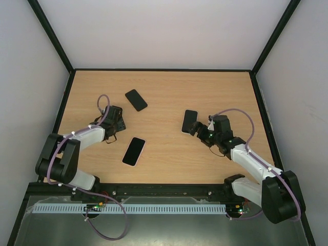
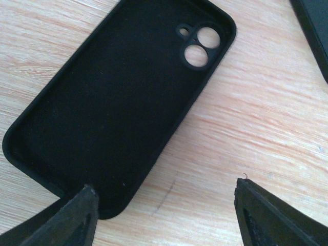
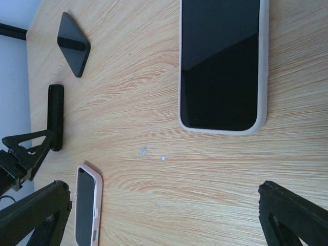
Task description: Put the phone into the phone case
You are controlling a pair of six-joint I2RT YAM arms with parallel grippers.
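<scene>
An empty black phone case [image 2: 118, 97] lies open side up on the table, camera holes at its far end. My left gripper [image 2: 164, 218] is open just above it; one finger [image 2: 72, 218] overlaps the case's near corner, the other finger [image 2: 274, 215] is over bare wood. In the top view my left gripper [image 1: 118, 124] hides most of the case. A dark-screened phone with a light grey rim [image 3: 223, 64] lies flat just ahead of my open, empty right gripper [image 3: 161, 215]. The same phone [image 1: 190, 121] and right gripper [image 1: 200, 129] show in the top view.
A black phone [image 1: 136, 100] lies beyond the left gripper; its corner shows in the left wrist view [image 2: 313, 31]. A phone in a white-pink case [image 1: 134, 151] lies at front centre and also shows in the right wrist view [image 3: 88, 205]. Black frame rails border the table.
</scene>
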